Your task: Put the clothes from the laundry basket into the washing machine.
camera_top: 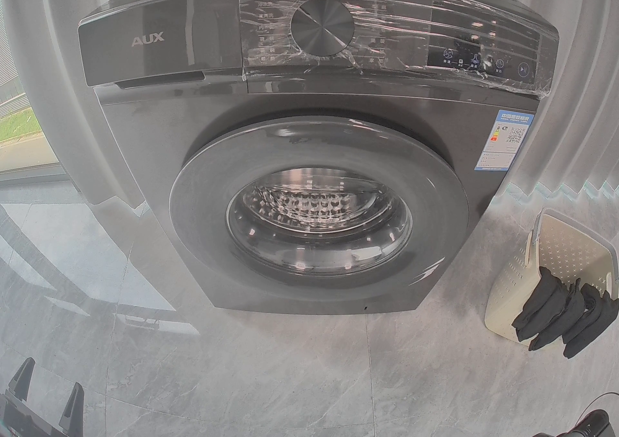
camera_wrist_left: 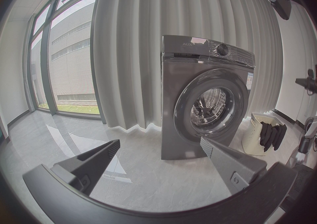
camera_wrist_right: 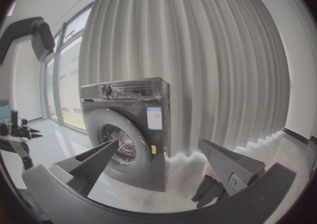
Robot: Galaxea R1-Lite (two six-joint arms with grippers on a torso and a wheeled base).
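A grey front-loading washing machine [camera_top: 322,154] stands before me, its round glass door [camera_top: 319,219] closed. To its right on the floor sits a cream laundry basket [camera_top: 561,251] with black clothes [camera_top: 567,319] draped over its front rim. In the left wrist view the washing machine [camera_wrist_left: 204,102], the basket [camera_wrist_left: 252,135] and the clothes [camera_wrist_left: 272,133] lie well beyond my left gripper [camera_wrist_left: 158,143], which is open and empty. It is low at the head view's left corner [camera_top: 48,393]. My right gripper [camera_wrist_right: 158,144] is open and empty, short of the machine [camera_wrist_right: 125,128], with the clothes [camera_wrist_right: 209,190] below it.
Pale pleated curtains [camera_top: 580,103] hang behind the machine. Tall windows [camera_wrist_left: 66,62] are off to the left. Grey tiled floor [camera_top: 258,367] stretches open between me and the machine. The control panel is wrapped in plastic film [camera_top: 387,25].
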